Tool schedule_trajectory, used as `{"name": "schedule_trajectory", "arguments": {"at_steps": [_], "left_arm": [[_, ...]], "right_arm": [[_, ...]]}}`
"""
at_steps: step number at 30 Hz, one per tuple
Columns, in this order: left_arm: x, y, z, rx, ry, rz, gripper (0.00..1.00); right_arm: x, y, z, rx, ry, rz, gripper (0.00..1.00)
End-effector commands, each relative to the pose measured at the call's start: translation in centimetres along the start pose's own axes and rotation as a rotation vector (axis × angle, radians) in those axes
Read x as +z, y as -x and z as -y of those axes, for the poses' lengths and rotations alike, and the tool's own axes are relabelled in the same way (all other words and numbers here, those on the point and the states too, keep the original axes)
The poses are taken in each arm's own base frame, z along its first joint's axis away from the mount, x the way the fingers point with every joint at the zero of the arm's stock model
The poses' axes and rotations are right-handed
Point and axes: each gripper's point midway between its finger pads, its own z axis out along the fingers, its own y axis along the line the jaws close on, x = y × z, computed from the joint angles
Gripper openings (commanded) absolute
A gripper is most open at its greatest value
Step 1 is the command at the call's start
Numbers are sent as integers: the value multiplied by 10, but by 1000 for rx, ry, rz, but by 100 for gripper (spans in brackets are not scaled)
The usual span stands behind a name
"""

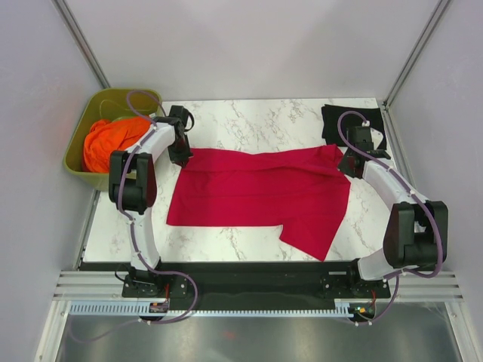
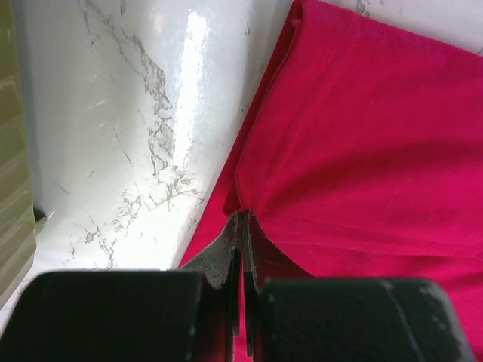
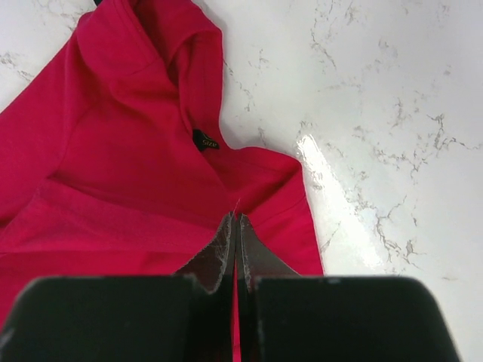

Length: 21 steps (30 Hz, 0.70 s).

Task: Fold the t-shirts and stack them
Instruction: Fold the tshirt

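A crimson red t-shirt [image 1: 260,192] lies spread across the middle of the marble table, one sleeve hanging toward the front right. My left gripper [image 1: 181,156] is shut on the shirt's far left corner; the left wrist view shows the fingertips [image 2: 243,220] pinching red cloth [image 2: 362,151]. My right gripper [image 1: 349,164] is shut on the shirt's far right edge near the collar; the right wrist view shows the jaws closed on red cloth [image 3: 136,166] beside the neck label [image 3: 204,140]. A folded black t-shirt [image 1: 336,121] lies at the far right corner, partly behind the right arm.
An olive-green tub [image 1: 83,143] holding orange cloth [image 1: 109,142] stands off the table's far left corner. The tub's wall shows at the left edge of the left wrist view [image 2: 11,219]. Bare marble [image 1: 256,121] lies behind the red shirt.
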Motion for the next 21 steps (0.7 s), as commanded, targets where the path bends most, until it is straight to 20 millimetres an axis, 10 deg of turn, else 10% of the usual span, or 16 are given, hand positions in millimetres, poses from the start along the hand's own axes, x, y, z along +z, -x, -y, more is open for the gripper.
{"name": "schedule_trajectory", "arguments": {"at_steps": [1, 18, 21], "left_arm": [[2, 5, -4, -3, 28, 16, 2], [2, -8, -8, 22, 44, -15, 2], [2, -10, -8, 31, 45, -19, 14]], "right_arm": [[2, 8, 7, -17, -35, 33, 0], [15, -11, 24, -30, -108, 1, 0], [19, -17, 24, -30, -107, -16, 2]]}}
